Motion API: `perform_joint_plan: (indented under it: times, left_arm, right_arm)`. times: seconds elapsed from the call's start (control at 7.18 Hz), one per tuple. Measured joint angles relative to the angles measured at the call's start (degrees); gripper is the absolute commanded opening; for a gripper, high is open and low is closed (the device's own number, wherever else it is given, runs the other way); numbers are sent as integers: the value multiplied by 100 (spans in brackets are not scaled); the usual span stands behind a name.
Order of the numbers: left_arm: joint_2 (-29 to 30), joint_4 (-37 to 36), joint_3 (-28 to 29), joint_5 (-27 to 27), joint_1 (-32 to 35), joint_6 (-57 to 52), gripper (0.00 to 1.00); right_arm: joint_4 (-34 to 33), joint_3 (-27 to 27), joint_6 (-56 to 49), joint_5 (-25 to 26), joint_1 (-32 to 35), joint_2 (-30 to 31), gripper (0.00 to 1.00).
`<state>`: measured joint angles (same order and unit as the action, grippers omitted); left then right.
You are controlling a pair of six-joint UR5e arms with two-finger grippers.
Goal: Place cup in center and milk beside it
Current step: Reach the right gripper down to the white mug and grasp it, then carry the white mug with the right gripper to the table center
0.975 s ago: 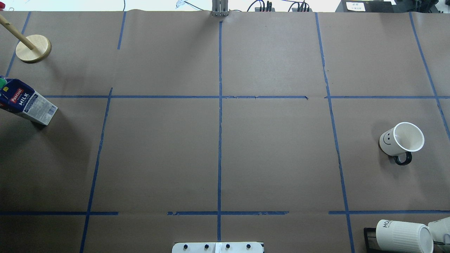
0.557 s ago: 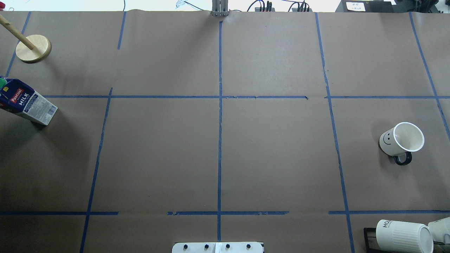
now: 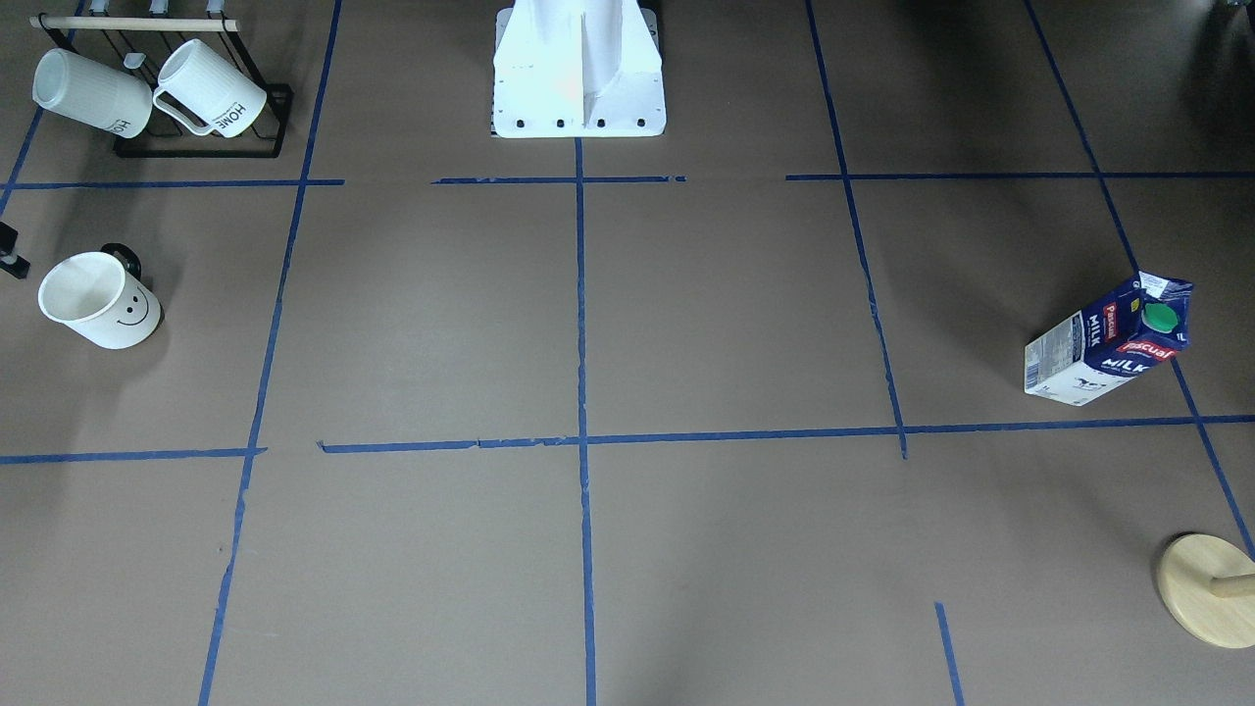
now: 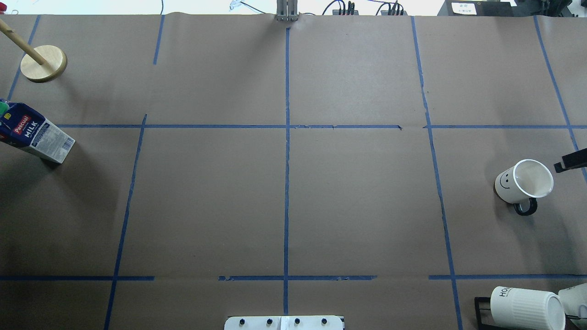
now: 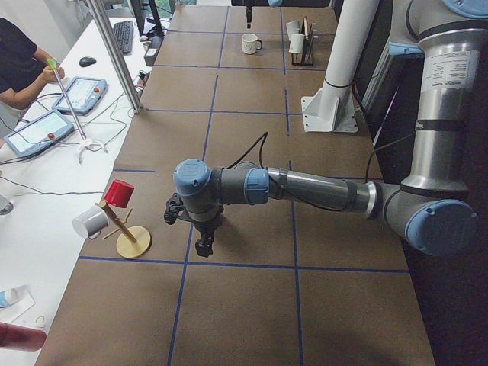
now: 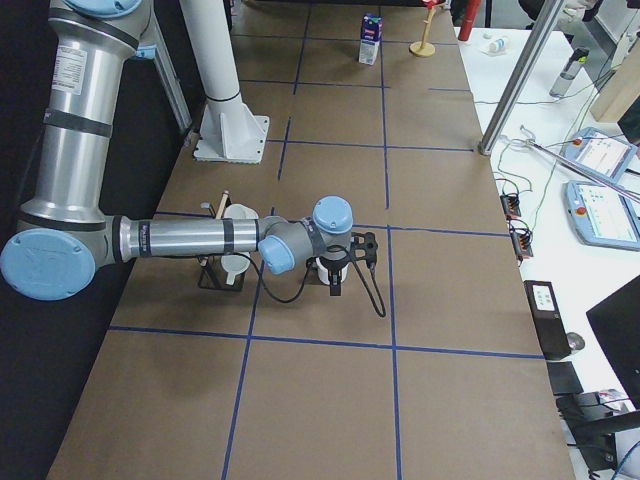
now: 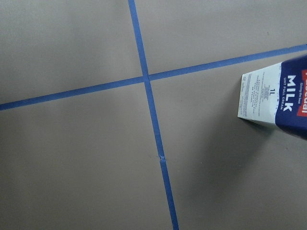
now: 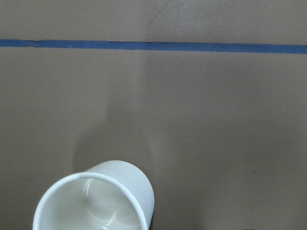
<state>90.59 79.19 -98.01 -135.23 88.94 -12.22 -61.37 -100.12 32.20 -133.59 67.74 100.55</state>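
The cup point(image 4: 523, 182) is a white mug with a smiley face and black handle, standing at the right of the table; it also shows in the front view point(image 3: 98, 299) and the right wrist view point(image 8: 96, 201). The milk point(image 4: 32, 133) stands upright at the far left, also in the front view point(image 3: 1108, 338) and the left wrist view point(image 7: 278, 100). The center point(image 4: 287, 126) is a bare tape crossing. A black part of my right gripper point(image 4: 571, 161) shows at the right edge beside the cup. My left gripper point(image 5: 204, 244) shows only from the side. The right one is open; I cannot tell whether the left one is.
A black rack point(image 4: 480, 311) with two ribbed "HOME" mugs point(image 4: 527, 308) stands at the near right corner. A wooden stand point(image 4: 43, 63) is at the far left, behind the milk. The robot base point(image 3: 578, 69) is at the near edge.
A black part of my right gripper has come into the overhead view at the right edge, beside the cup. The cup and the milk have not moved.
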Motion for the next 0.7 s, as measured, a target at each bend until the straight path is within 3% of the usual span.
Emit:
perform_joint_plan:
  times: [0.14,0.28,0.42,0.56,0.7]
  left_arm:
    - [-20,2,-9,-2,0,-1,100]
    - [-50,6,-36,-2,0,-3,100]
    - [-66,8,-68,-1,0,-2,100]
    - [-75,9,-85,1,0,0,100]
    - [-80,7,-105,-1,0,0,100]
  right_arm:
    - [167,200,194,46,-167,-159,98]
    - [236,319,270,87,-345,-253,84]
    - [263,412,293,108,-492,-308,31]
    - [277,505,298,116,-610,-377,7]
    - [279,543,286,113,-661,-429,1]
